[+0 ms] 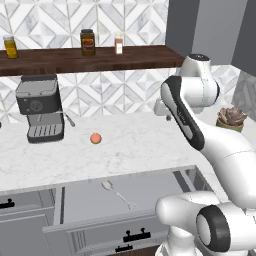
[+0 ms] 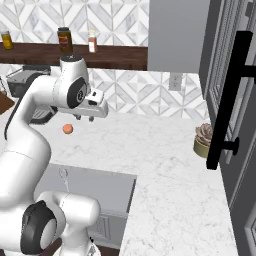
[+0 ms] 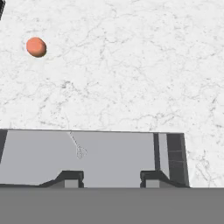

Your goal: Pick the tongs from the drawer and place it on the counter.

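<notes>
The slim silver tongs lie flat in the open grey drawer, rounded head toward the counter and handle toward the drawer front. In the hand view the tongs are a faint thin line on the drawer floor, left of centre. My gripper is open with nothing between its fingertips. It hangs high over the open drawer, near its back edge, and is partly hidden by my arm in the left base view. In the right base view the gripper points down over the drawer.
A small orange ball rests on the counter near a coffee machine. A potted succulent stands at the right by tall dark cabinet doors. Jars line the dark wooden shelf above.
</notes>
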Motion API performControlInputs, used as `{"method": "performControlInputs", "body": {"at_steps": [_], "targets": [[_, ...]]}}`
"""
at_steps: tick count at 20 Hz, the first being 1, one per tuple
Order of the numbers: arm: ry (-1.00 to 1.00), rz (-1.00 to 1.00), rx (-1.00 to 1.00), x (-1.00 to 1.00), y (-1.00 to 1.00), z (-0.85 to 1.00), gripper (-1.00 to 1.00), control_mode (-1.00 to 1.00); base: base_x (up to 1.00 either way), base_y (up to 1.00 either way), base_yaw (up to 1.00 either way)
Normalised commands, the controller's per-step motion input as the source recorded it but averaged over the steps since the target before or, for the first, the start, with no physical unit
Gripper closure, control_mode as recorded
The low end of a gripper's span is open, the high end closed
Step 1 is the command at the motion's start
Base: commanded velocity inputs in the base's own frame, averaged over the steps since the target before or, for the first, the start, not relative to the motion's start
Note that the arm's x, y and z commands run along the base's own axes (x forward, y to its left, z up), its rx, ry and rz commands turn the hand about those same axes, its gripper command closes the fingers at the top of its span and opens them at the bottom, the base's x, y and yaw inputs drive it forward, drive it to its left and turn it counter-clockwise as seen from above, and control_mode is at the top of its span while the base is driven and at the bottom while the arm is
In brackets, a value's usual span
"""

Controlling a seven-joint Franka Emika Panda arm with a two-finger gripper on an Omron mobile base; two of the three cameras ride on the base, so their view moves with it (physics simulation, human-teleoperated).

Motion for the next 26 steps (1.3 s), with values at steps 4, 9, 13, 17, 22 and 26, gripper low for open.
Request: {"method": "performControlInputs", "body": {"at_steps": [4,9,13,17,22,26], "targets": [[-0.01,0.0,0.0,-0.22,0.0,0.0,-1.0,-1.0,0.0,0.0,0.0],[0.0,0.05,-0.01,-0.44,0.11,-0.01,-1.0,-1.0,0.0,0.0,0.0],[0.0,0.07,0.0,-0.28,0.94,0.0,-1.0,-1.0,0.0,0.0,0.0],[0.0,0.06,0.0,-0.2,1.0,0.0,-1.0,-1.0,0.0,0.0,0.0],[0.0,0.01,0.0,-0.19,-0.08,0.0,-1.0,-1.0,0.0,0.0,0.0],[0.0,-0.02,0.0,-0.1,-0.38,0.0,-1.0,-1.0,0.0,0.0,0.0]]}}
